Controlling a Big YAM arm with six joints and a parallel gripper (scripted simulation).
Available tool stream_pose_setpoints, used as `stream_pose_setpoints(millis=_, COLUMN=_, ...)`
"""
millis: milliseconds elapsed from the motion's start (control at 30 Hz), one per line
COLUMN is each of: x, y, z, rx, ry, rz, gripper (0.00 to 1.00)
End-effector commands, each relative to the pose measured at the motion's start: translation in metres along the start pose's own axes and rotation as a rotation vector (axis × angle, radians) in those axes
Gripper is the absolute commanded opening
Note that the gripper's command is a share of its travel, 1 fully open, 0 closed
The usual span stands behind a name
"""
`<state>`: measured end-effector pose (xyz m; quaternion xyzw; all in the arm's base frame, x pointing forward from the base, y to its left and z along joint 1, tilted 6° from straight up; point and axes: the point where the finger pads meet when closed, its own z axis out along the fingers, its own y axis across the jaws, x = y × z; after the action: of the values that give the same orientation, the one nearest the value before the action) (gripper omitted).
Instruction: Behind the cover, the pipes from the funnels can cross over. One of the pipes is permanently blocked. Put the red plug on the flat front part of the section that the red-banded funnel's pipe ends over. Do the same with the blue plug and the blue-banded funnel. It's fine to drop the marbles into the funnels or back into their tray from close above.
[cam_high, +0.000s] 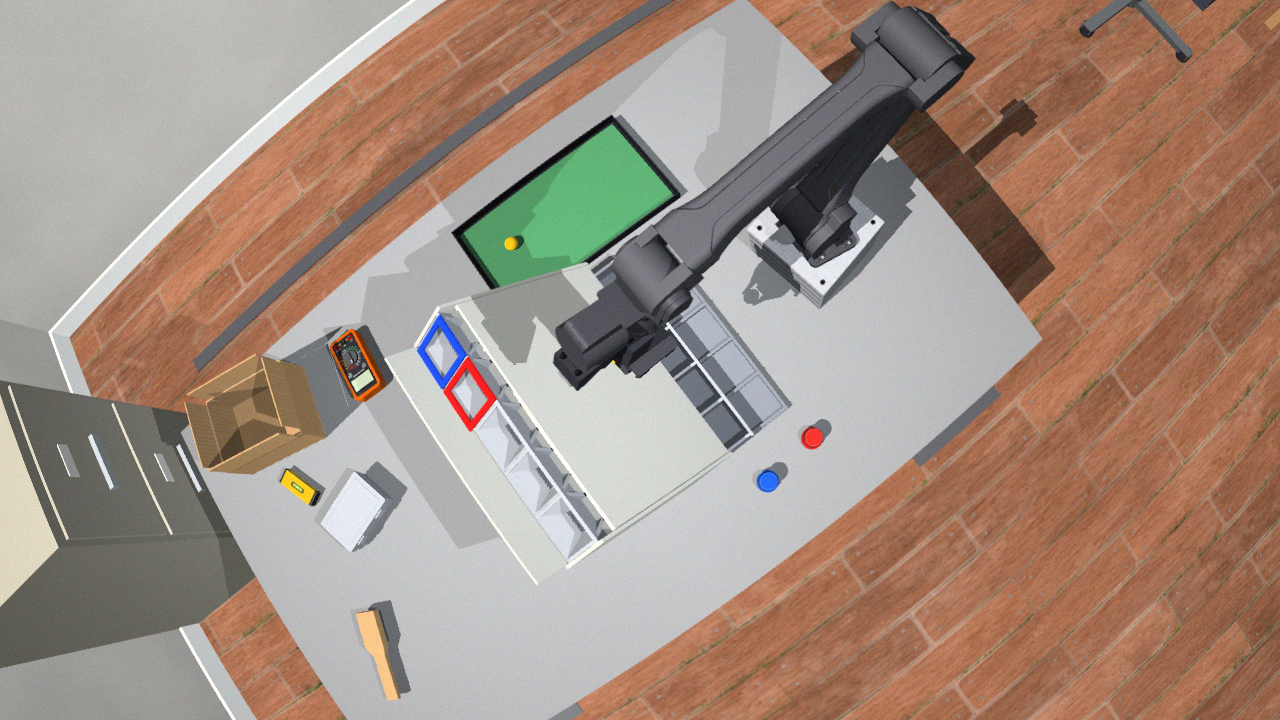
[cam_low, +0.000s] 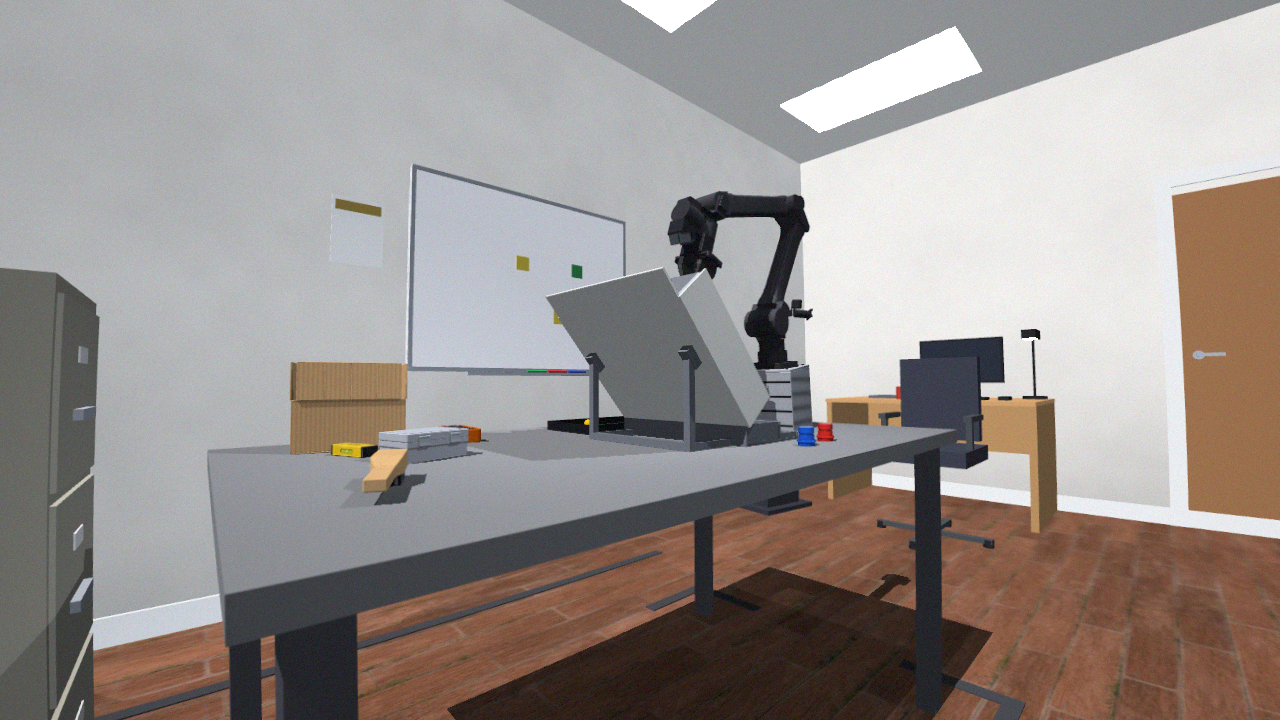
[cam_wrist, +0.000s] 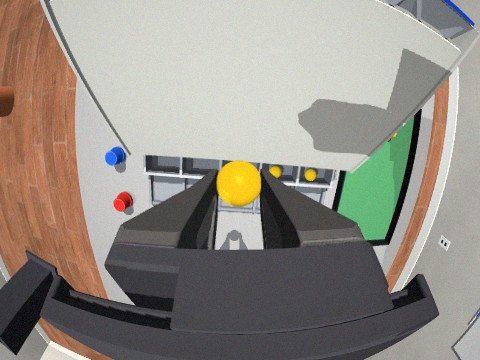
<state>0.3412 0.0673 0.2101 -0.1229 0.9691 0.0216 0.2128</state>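
Note:
My gripper (cam_wrist: 239, 178) is shut on a yellow marble (cam_wrist: 238, 182) and hangs above the sloped grey cover (cam_high: 572, 394), near its lower edge. In the wrist view two more yellow marbles (cam_wrist: 275, 171) (cam_wrist: 310, 174) lie in sections of the tray row below the cover. The blue-banded funnel (cam_high: 440, 350) and the red-banded funnel (cam_high: 469, 394) sit side by side at the cover's top end, away from my gripper (cam_high: 581, 358). The red plug (cam_high: 811, 437) and blue plug (cam_high: 767, 480) stand on the table beside the row of sections (cam_high: 729, 376). One yellow marble (cam_high: 511, 242) lies in the green tray (cam_high: 568, 205).
Several plain grey funnels (cam_high: 532, 483) continue the funnel row. A multimeter (cam_high: 357, 363), cardboard box (cam_high: 252, 412), small yellow item (cam_high: 298, 484), white box (cam_high: 354, 510) and wooden block (cam_high: 379, 651) lie on the table's left side. The arm's base (cam_high: 819, 246) stands behind the sections.

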Motion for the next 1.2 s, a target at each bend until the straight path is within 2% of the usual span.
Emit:
stream_pose_setpoints(millis=0, x=-0.035, y=0.008, z=-0.03, rx=0.012, ry=-0.081, rz=0.07, gripper=0.0)
stream_pose_setpoints(millis=500, x=-0.059, y=0.055, z=-0.052, rx=0.012, ry=-0.135, rz=0.092, gripper=0.0)
stream_pose_setpoints(millis=1167, x=-0.059, y=0.055, z=-0.052, rx=0.013, ry=-0.134, rz=0.093, gripper=0.0)
